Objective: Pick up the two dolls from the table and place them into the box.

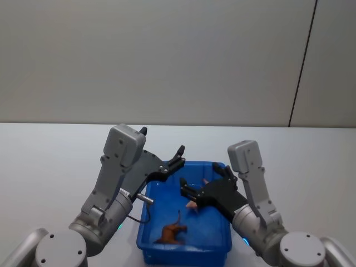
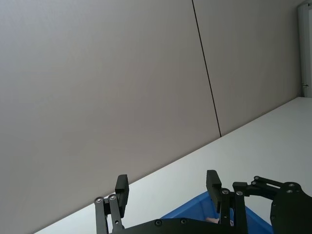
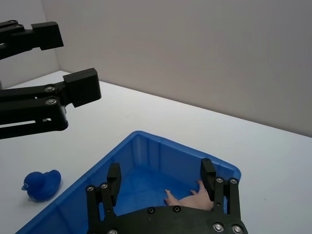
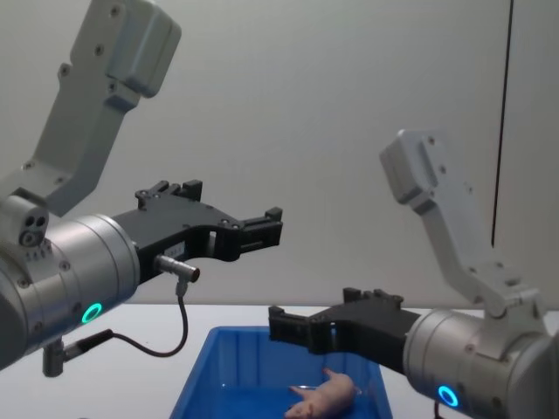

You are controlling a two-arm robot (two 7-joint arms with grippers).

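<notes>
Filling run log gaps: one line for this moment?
left gripper: open, empty, high above box | right gripper: open, empty, over pink doll | pink doll: in box | reddish-brown doll: in box

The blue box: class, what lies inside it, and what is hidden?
Inside the box lie the reddish-brown doll and the pale pink doll. The open right gripper above covers part of the pink doll in the head view. The left gripper hangs open nearby.

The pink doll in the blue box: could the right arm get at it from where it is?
Probably yes: the right gripper hangs open above the box, the pink doll lies just under it, nothing between.
</notes>
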